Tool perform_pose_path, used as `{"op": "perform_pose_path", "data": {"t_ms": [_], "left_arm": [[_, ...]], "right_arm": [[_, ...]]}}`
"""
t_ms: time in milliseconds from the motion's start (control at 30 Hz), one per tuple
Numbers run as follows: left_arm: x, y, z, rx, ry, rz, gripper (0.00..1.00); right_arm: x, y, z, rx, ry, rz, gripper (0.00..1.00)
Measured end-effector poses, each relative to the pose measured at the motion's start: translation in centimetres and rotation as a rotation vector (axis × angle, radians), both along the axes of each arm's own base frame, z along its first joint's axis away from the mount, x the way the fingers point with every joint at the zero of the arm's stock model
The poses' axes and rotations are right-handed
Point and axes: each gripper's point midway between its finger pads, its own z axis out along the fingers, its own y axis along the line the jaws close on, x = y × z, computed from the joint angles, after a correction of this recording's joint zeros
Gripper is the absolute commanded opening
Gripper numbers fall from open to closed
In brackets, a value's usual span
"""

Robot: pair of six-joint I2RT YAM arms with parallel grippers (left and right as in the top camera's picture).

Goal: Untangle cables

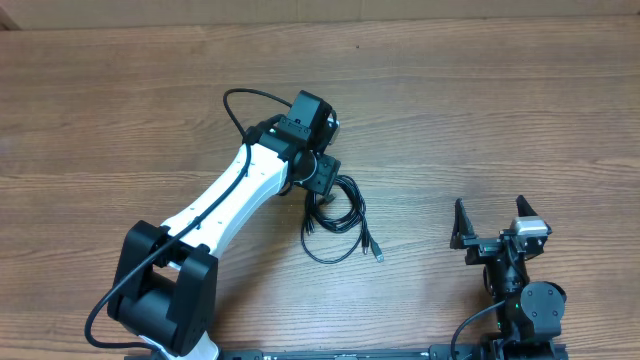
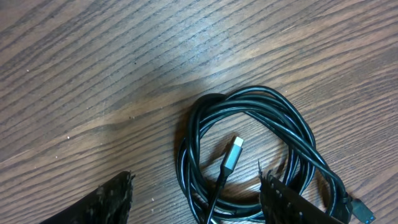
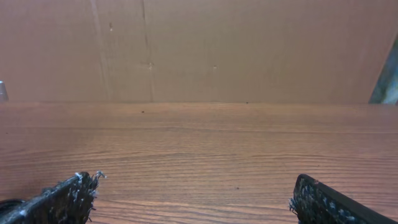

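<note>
The cables (image 1: 340, 222) lie as a loose black coil on the wooden table, with plug ends trailing toward the front right. In the left wrist view the cables (image 2: 249, 149) are looped strands with a silver-tipped plug (image 2: 232, 152) inside the loop. My left gripper (image 1: 318, 198) is open, low over the coil's left part; its fingers (image 2: 196, 199) straddle the near side of the loops. My right gripper (image 1: 490, 215) is open and empty at the front right, well apart from the cables; its view (image 3: 193, 199) shows only bare table between the fingers.
A brown cardboard wall (image 3: 199, 50) stands along the table's far edge. The left arm's own thick black wire (image 1: 235, 110) arcs above its wrist.
</note>
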Motion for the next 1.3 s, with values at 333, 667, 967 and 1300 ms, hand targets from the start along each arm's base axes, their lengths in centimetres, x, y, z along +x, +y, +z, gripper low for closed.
{"op": "perform_pose_path", "data": {"t_ms": [333, 667, 967, 1300], "left_arm": [[0.0, 0.0, 0.0, 0.001, -0.001, -0.003, 0.4], [0.1, 0.0, 0.0, -0.001, -0.003, -0.003, 0.47], [0.1, -0.1, 0.1, -0.002, -0.007, -0.003, 0.46], [0.2, -0.1, 0.1, -0.003, -0.008, -0.003, 0.47]], "right_arm": [[-0.1, 1.4, 0.2, 0.391, 0.032, 0.073, 1.0], [-0.4, 2.7, 0.3, 0.763, 0.095, 0.133, 1.0], [-1.2, 3.4, -0.7, 0.764, 0.259, 0.115, 1.0], [-1.2, 3.8, 0.7, 0.754, 0.576, 0.018, 1.0]]}}
